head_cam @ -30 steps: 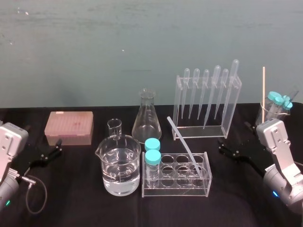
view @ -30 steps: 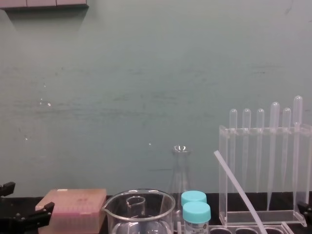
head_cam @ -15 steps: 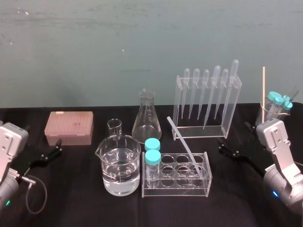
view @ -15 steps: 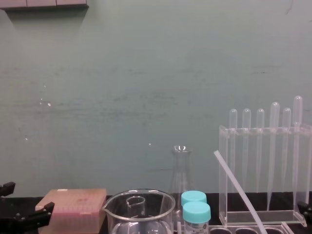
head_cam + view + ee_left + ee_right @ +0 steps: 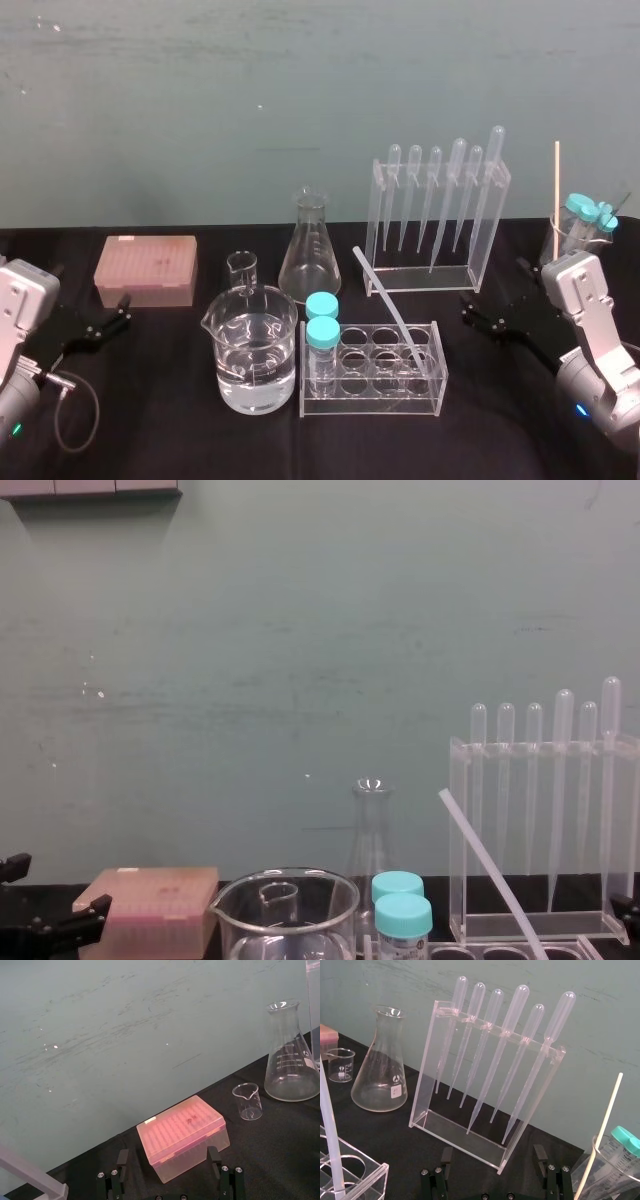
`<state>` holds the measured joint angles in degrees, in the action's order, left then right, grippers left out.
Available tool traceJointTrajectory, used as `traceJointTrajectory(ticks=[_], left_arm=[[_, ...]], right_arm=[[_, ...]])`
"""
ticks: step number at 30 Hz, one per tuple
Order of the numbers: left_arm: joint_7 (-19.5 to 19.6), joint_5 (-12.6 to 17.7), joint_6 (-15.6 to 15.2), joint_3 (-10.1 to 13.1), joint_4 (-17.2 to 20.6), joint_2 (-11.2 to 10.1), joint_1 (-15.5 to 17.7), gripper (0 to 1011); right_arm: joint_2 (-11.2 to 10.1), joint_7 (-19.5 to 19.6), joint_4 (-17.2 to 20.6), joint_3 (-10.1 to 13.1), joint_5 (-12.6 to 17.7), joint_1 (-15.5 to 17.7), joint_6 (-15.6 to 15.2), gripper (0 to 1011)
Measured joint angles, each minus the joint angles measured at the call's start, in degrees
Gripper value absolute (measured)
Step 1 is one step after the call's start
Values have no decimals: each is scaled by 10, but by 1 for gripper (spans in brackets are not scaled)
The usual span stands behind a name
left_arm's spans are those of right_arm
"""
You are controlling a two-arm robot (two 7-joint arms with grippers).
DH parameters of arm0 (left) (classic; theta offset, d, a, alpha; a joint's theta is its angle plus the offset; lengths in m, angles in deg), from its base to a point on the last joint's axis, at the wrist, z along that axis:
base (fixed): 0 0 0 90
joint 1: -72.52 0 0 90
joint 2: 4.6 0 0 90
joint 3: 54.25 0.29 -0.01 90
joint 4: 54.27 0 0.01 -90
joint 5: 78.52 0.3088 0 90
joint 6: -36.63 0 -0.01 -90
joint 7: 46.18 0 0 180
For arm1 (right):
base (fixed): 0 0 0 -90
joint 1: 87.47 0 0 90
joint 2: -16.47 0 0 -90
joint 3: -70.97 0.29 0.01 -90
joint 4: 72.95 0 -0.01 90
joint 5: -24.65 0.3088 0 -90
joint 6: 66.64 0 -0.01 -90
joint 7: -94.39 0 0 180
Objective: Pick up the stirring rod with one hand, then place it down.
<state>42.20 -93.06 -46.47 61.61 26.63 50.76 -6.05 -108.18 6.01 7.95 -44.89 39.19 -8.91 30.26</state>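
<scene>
Both spread wide — left end effector (image 5: 167,1152), right end effector (image 5: 493,1149); stirring rod (image 5: 388,308) leans in tube rack (image 5: 372,394), top tilted left.

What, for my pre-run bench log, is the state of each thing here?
stirring rod: leaning tilted in the tube rack, ungrasped
large beaker: partly filled with clear liquid
small beaker: empty
flask: upright, empty
two tubes: capped, standing in the rack
pink box: lid shut
pipettes: hanging upright in their stand
left gripper: open, facing the pink box
right gripper: open, facing the stand
</scene>
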Motion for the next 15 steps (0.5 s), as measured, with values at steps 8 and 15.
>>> traceJointTrajectory(ticks=[8, 15], left_arm=[[0, 0, 0, 0, 0, 0, 0, 1000], [0, 0, 0, 0, 0, 0, 0, 1000]], right_arm=[[0, 0, 0, 0, 0, 0, 0, 1003], [0, 0, 0, 0, 0, 0, 0, 1003]])
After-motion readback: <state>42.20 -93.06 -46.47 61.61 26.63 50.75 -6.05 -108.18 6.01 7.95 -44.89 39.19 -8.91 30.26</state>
